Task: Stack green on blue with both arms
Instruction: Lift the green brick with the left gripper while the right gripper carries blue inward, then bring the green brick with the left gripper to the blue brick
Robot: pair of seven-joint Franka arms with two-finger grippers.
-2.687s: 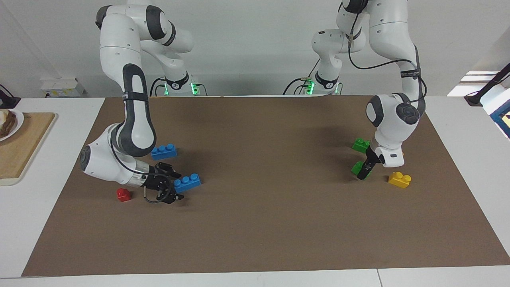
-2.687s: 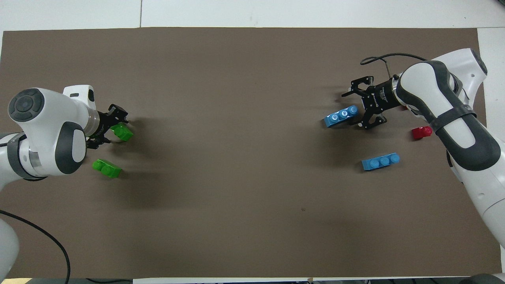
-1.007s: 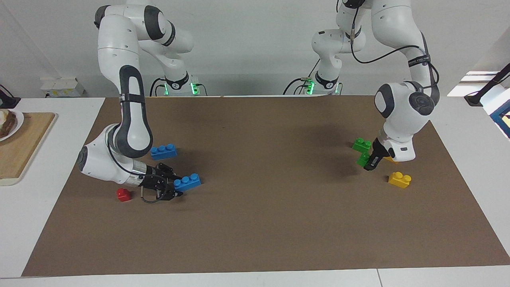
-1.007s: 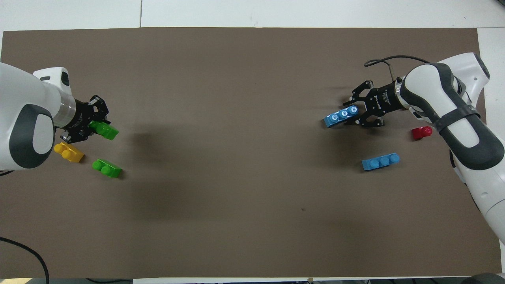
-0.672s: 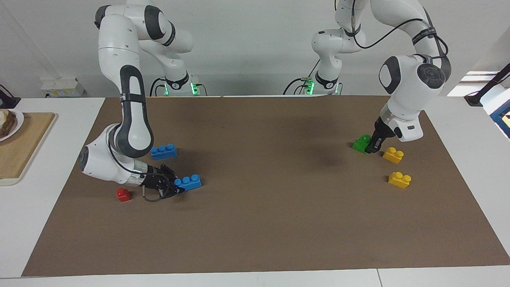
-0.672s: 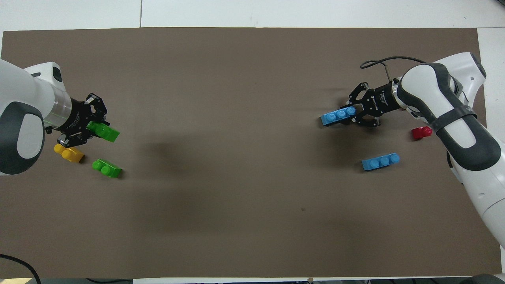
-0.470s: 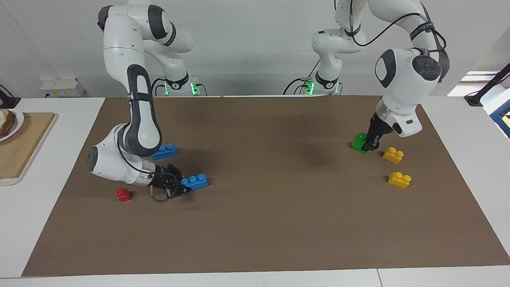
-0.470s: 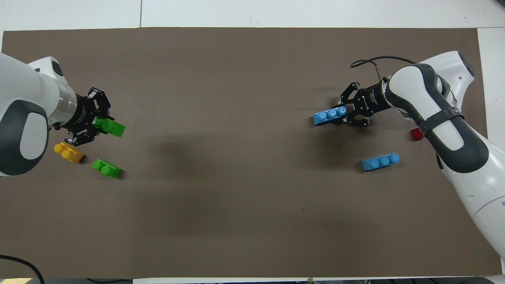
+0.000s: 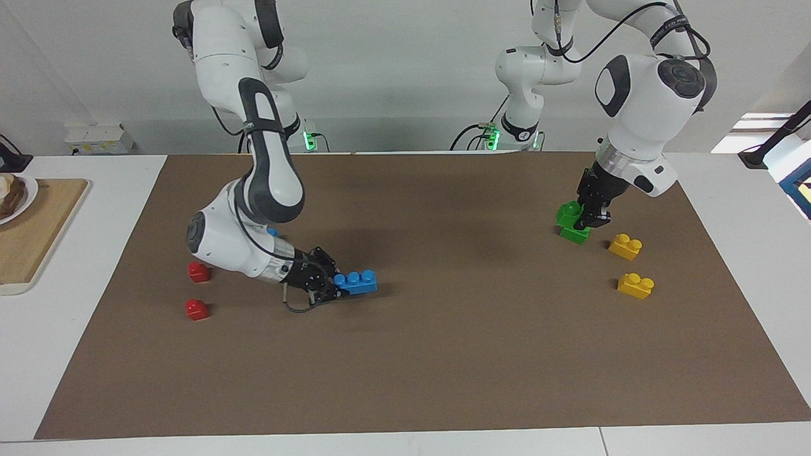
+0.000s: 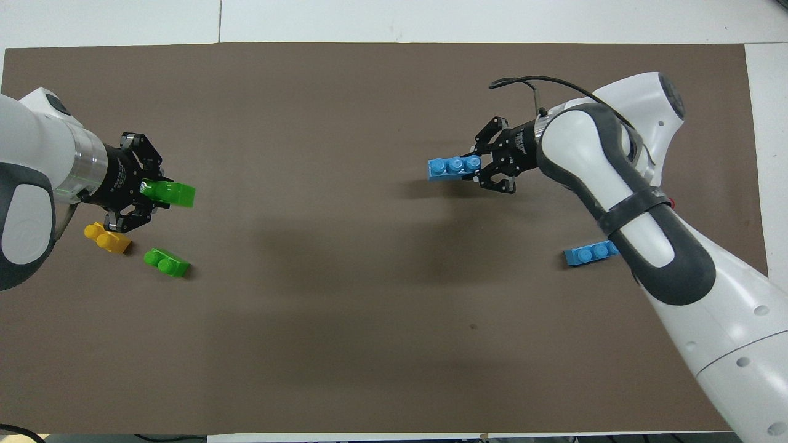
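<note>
White table (image 9: 747, 266), mostly covered by a brown mat (image 9: 443, 367). Flat on the mat, left arm's end: one green two-stud brick (image 10: 166, 263), two yellow two-stud bricks (image 9: 625, 246) (image 9: 635, 285) just beside it and farther from the robots, all apart. Right arm's end: two small red bricks (image 9: 199, 272) (image 9: 196, 309) close together near the mat edge, plus one blue three-stud brick (image 10: 590, 253), partly hidden. Off the mat at that same end: wooden cutting board (image 9: 38, 240) carrying a plate (image 9: 16, 206).
</note>
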